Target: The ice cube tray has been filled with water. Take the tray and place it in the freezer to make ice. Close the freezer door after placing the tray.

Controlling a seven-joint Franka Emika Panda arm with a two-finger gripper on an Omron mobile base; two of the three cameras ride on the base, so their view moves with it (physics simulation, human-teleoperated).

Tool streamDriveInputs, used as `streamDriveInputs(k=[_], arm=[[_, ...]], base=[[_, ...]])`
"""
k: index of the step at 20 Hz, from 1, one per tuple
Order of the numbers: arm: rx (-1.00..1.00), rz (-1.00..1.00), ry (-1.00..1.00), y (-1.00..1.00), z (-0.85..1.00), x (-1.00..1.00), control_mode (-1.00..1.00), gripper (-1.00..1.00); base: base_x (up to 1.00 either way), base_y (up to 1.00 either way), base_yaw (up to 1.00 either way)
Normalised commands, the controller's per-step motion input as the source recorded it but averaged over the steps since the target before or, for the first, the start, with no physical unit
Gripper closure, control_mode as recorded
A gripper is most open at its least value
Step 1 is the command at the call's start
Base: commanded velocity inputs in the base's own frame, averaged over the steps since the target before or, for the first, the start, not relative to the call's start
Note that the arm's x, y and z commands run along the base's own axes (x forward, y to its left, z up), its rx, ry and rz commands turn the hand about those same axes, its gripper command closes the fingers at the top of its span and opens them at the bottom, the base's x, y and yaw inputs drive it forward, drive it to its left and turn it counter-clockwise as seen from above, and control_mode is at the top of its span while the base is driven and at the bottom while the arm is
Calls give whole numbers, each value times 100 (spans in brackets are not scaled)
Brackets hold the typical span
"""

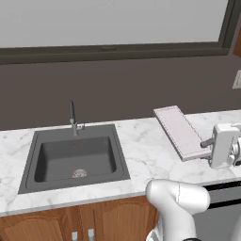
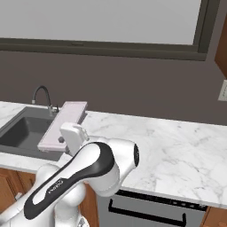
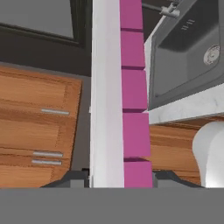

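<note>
My gripper [image 1: 205, 143] is shut on the near short end of the ice cube tray [image 1: 178, 131], a thin pale pinkish-white slab. The tray hangs high above the marble counter, right of the sink, with its long side pointing toward the back wall. In the right base view the ice cube tray [image 2: 65, 122] reaches out from the gripper [image 2: 61, 140] over the sink's right rim. The hand view looks along the ice cube tray [image 3: 105, 100] edge-on, with pink cells showing, and the gripper [image 3: 121, 178] clamps it between both dark fingertips [image 3: 78, 178]. The freezer and its door are out of view.
A dark grey sink [image 1: 33, 155] with a faucet [image 1: 73, 117] is set into the marble counter [image 1: 141, 141]. A dark wall and a window rise behind. Wooden cabinet doors [image 1: 108, 221] and a dishwasher front [image 2: 150, 208] lie below the counter. The counter stretches on to the right [image 2: 177, 142].
</note>
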Motion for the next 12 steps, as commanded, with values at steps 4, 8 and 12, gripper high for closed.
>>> streamDriveInputs(k=[4, 8, 12], arm=[[0, 0, 7, 21, 0, 7, -100, 100], [0, 0, 6, 16, 0, 12, -100, 100], [0, 0, 3, 13, 0, 10, -100, 100]], base=[[0, 0, 0], [0, 0, 0], [0, 0, 0]])
